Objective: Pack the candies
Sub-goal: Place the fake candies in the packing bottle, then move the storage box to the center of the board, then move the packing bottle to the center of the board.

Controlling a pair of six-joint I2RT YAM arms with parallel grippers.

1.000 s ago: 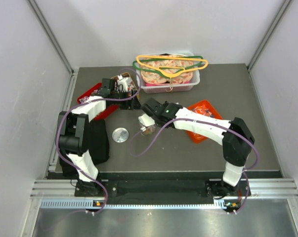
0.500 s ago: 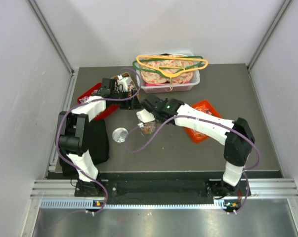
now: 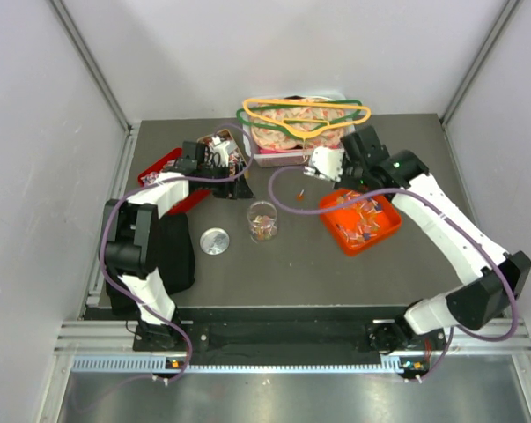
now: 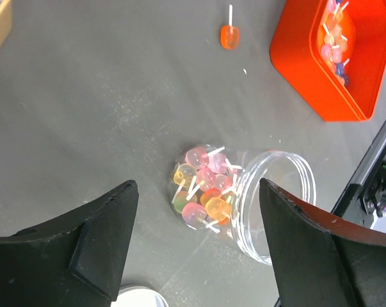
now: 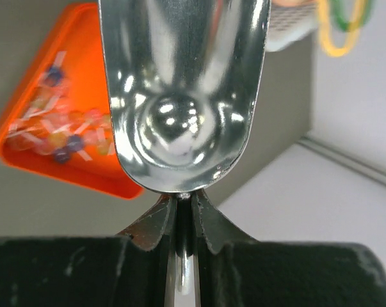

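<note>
left gripper (image 4: 197,187) hangs with its jaws spread wide, gripping nothing, and a clear jar (image 4: 269,198) sits between them in the lower middle of the left wrist view. candies (image 4: 202,195) lie heaped in the jar bottom, pink, yellow and orange with white sticks. a stray orange candy (image 4: 228,36) lies alone on the grey table (image 4: 84,96) at top centre, apart from jar and tray. the orange tray (image 4: 308,70) in the upper right corner holds more candies.

right gripper (image 5: 183,208) is clenched on the thin handle of a metal scoop (image 5: 183,83), whose shiny bowl fills the top middle of the right wrist view, with the orange tray at the left behind it.

from the top view the jar stands upright mid-table. a round metal lid (image 3: 215,241) lies just left of it, not touching. the right gripper is right of centre, between the orange tray and a clear bin (image 3: 340,152) at the back. yellow and green hangers (image 3: 305,113) lie across the bin top. a red tray (image 3: 159,167) at upper left is partly hidden by the left arm. a black pad (image 3: 175,251) lies at lower left. a purple cable (image 3: 274,187) loops between jar and orange tray.
</note>
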